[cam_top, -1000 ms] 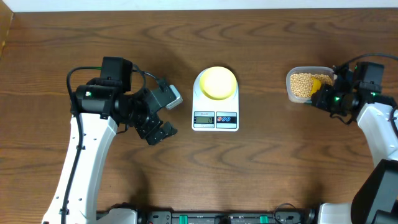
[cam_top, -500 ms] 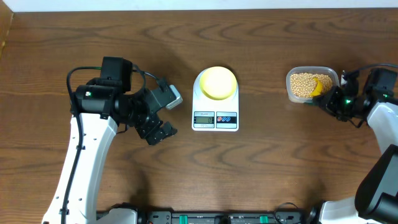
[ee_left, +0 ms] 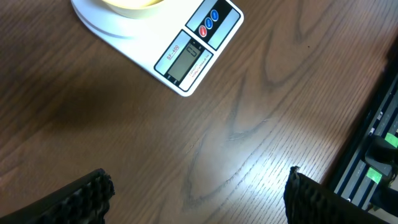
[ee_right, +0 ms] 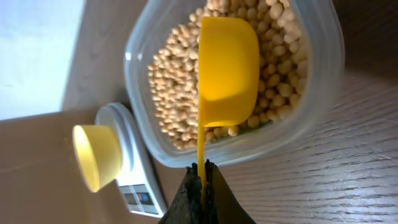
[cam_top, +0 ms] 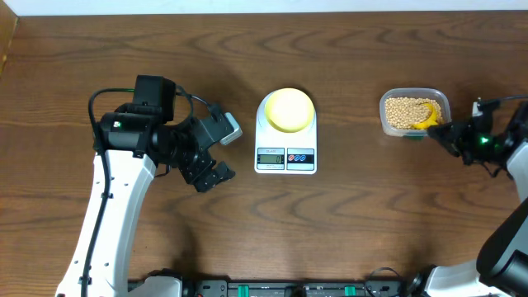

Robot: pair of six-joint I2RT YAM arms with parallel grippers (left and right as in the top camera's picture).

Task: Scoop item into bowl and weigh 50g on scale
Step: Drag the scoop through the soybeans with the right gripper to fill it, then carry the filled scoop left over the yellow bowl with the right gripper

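The pale yellow bowl sits on the white scale at the table's middle; both also show in the right wrist view, bowl and scale. Tan beans fill a clear tub at the right. My right gripper is shut on the handle of a bright yellow scoop, whose cup lies in the beans inside the tub. My left gripper is open and empty, left of the scale, above bare table.
Black equipment runs along the table's front edge. The table's far edge meets a white wall.
My right arm has drawn back to the right, away from the tub. The scoop's cup has stayed in the beans. The left arm has not moved.
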